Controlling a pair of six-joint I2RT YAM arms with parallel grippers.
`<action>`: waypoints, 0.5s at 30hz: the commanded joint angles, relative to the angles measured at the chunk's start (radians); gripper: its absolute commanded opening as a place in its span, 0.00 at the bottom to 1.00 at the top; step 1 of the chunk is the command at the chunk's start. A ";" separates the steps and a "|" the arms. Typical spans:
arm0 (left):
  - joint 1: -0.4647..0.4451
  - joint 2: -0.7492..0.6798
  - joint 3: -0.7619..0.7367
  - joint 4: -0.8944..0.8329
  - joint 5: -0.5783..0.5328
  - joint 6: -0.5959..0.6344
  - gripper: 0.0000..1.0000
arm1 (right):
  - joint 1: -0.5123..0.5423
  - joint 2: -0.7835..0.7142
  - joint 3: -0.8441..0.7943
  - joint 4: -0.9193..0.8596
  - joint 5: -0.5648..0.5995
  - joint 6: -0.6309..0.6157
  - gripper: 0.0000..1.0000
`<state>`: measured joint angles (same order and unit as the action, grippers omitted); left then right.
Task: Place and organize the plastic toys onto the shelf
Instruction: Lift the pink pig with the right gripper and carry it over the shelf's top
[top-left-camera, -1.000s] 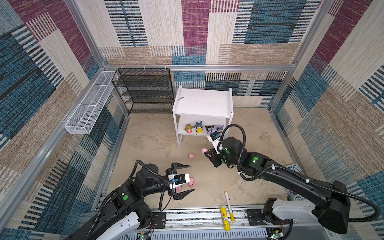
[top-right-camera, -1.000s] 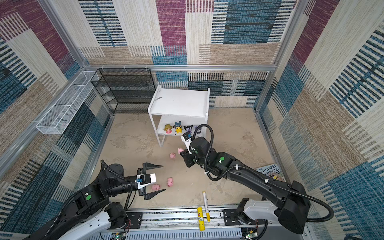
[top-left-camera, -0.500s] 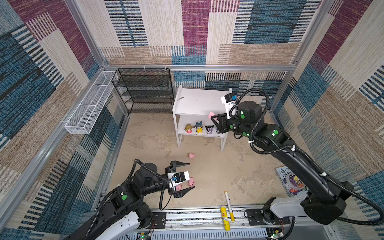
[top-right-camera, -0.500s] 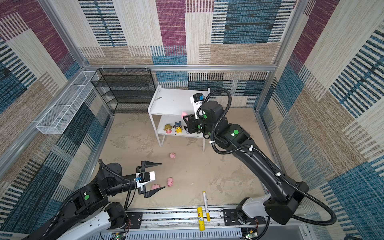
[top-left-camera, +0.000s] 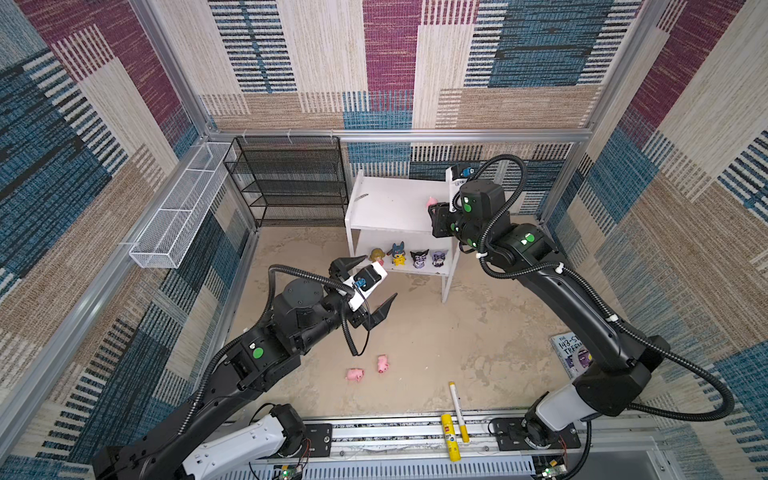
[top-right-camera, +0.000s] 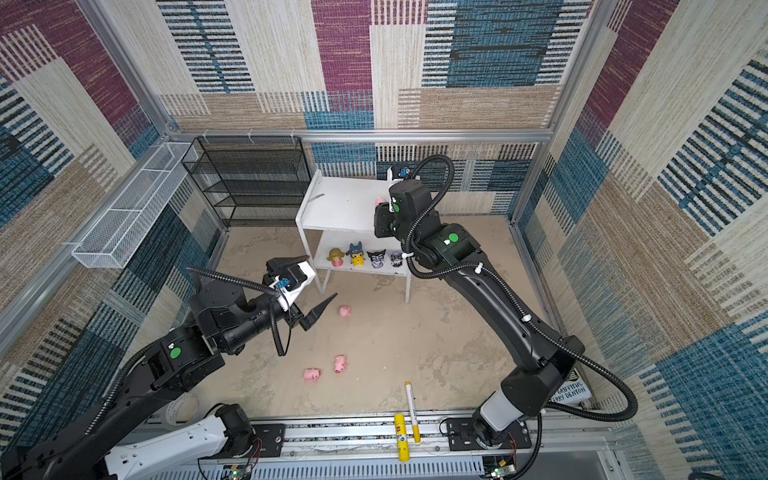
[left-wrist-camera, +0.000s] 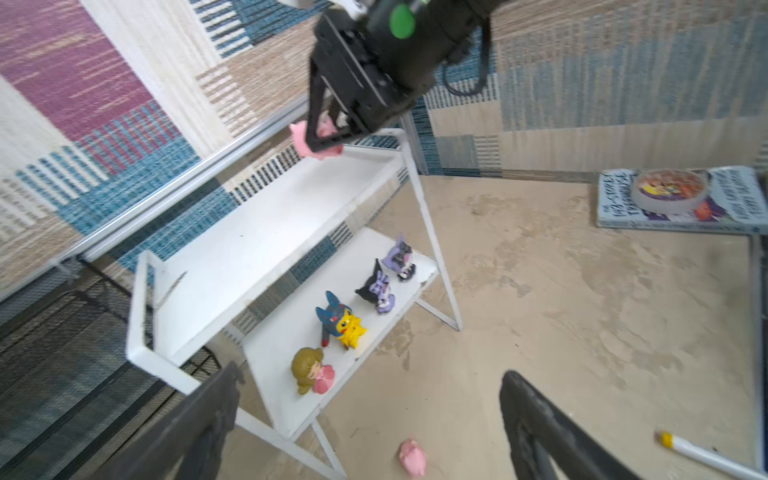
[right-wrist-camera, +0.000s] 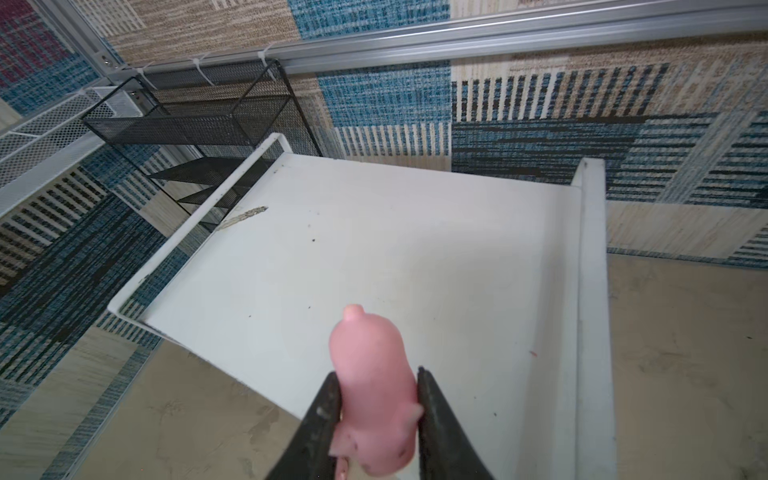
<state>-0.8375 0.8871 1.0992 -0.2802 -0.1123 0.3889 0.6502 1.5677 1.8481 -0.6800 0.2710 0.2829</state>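
Note:
The white shelf stands at the back. On its lower board stand a blond doll, a yellow figure with blue hood and two black-and-purple figures. My right gripper is shut on a pink pig, held just above the right part of the top board. My left gripper hangs open and empty in front of the shelf, above a pig on the floor. Two more pigs lie nearer the front.
A black mesh rack and a long white wire basket stand left of the shelf. A yellow-capped marker and a yellow tube lie at the front rail. A book lies at the right wall.
My right gripper has carried a pig from the floor up over the shelf's top board. My left arm has risen from the two front pigs toward the shelf, still open.

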 joint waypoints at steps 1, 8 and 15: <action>0.000 0.025 0.043 0.024 -0.115 -0.042 0.99 | 0.000 0.024 0.025 -0.025 0.078 0.005 0.32; 0.001 0.048 0.076 0.054 -0.201 -0.057 0.99 | 0.000 0.060 0.039 -0.045 0.123 0.020 0.36; 0.000 0.010 0.028 0.113 -0.184 -0.020 0.99 | -0.001 0.077 0.055 -0.084 0.149 0.039 0.39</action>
<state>-0.8375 0.9108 1.1442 -0.2348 -0.2855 0.3592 0.6495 1.6432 1.8935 -0.7486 0.3927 0.3019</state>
